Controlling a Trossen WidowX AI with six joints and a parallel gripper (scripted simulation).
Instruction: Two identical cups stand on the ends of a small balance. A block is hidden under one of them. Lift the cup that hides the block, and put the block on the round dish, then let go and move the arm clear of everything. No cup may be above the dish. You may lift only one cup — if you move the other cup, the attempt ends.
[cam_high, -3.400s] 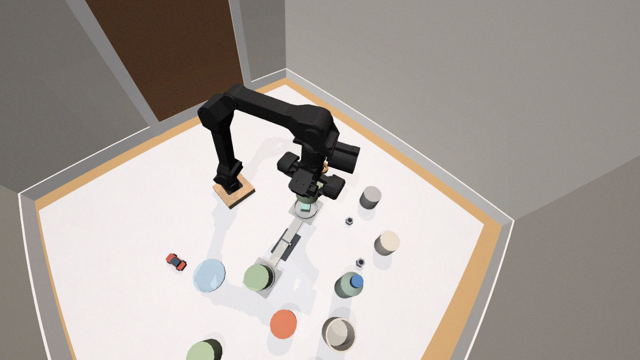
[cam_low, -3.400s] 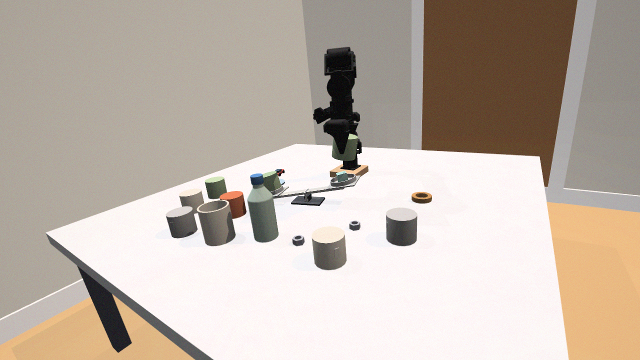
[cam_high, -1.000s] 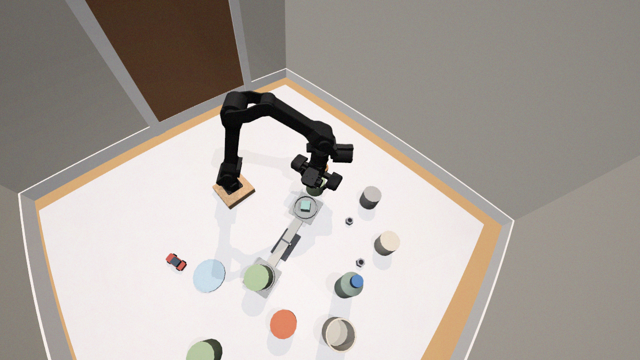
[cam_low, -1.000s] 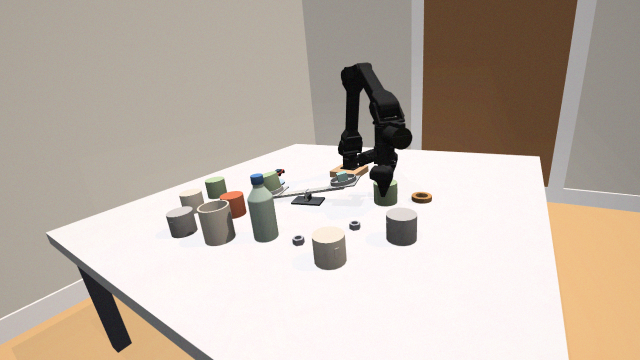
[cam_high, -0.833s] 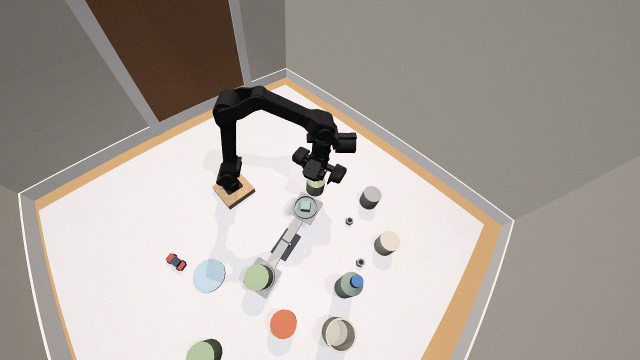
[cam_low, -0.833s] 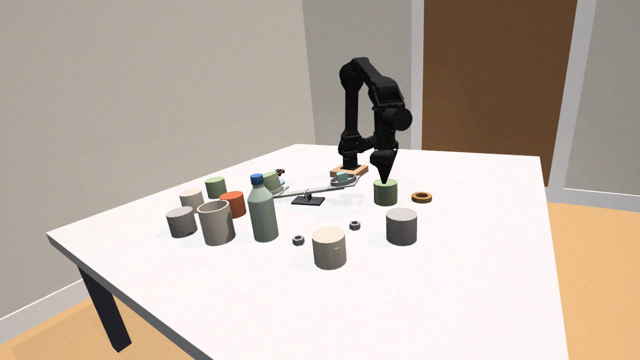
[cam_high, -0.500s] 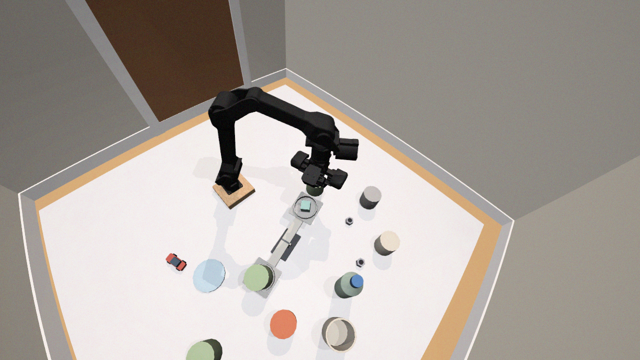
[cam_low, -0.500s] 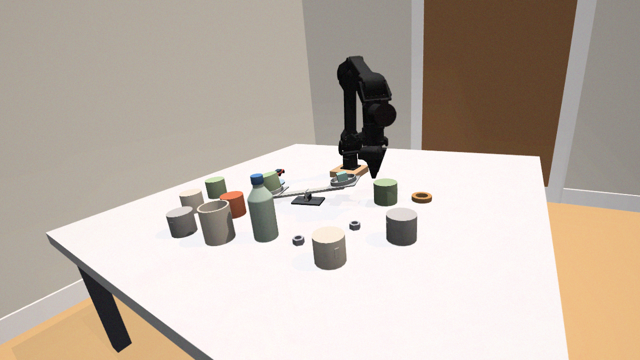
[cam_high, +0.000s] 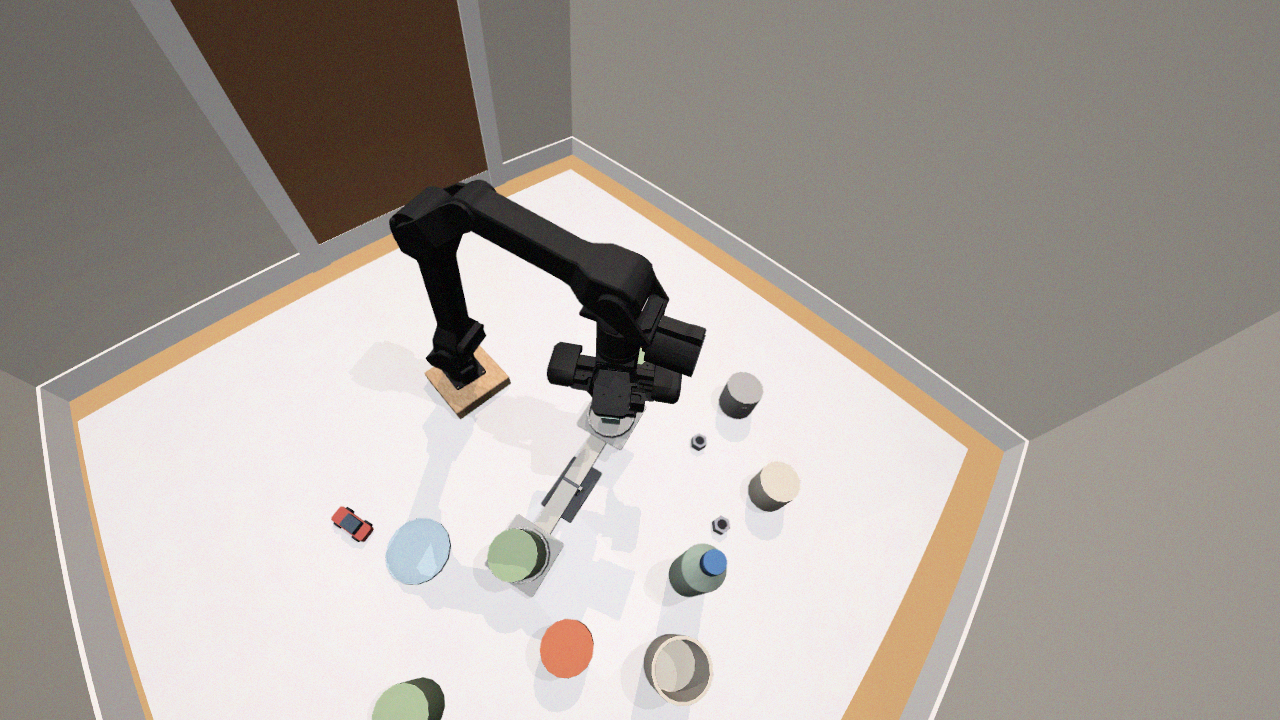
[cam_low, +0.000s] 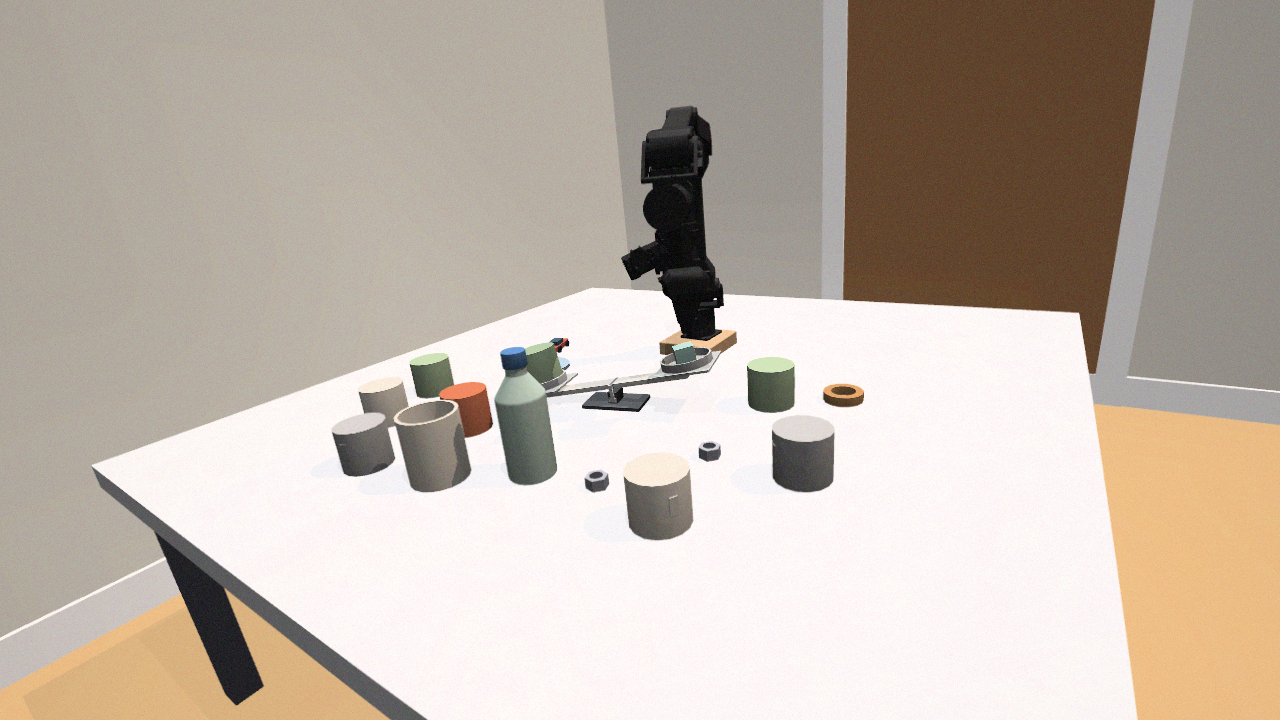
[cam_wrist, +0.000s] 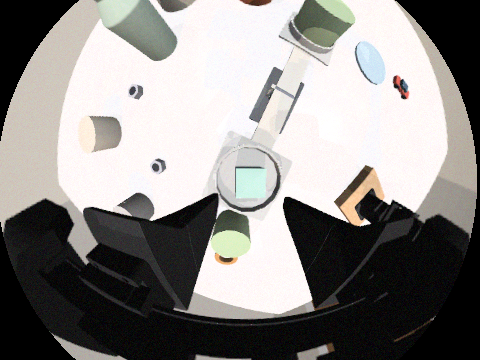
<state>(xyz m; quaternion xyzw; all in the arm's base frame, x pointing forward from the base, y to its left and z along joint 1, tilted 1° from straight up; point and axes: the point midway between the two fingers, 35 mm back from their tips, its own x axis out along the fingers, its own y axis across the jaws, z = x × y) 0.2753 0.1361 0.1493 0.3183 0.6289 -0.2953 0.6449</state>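
My gripper (cam_high: 613, 407) (cam_wrist: 251, 200) is open and empty, above the raised pan of the balance (cam_high: 586, 457) (cam_low: 662, 379) (cam_wrist: 270, 117). The teal block (cam_low: 683, 352) (cam_wrist: 251, 182) lies uncovered in that pan and shows just ahead of the gap between the fingertips in the wrist view. One green cup (cam_high: 516, 555) (cam_low: 541, 362) (cam_wrist: 325, 22) stands on the lower end of the balance. The other green cup (cam_low: 770, 385) (cam_wrist: 231, 237) stands on the table beside the raised end. The round light-blue dish (cam_high: 418, 550) (cam_wrist: 370, 62) lies beside the lower end, with nothing on it.
A green bottle (cam_high: 698, 573) (cam_low: 528, 429), grey cup (cam_high: 741, 394) (cam_low: 802, 454) and beige cup (cam_high: 774, 486) (cam_low: 657, 497) stand beyond the balance, with two nuts nearby. A red cup (cam_high: 566, 647) and open cup (cam_high: 660, 687) stand past the lower end. A toy car (cam_high: 351, 523) is near the dish.
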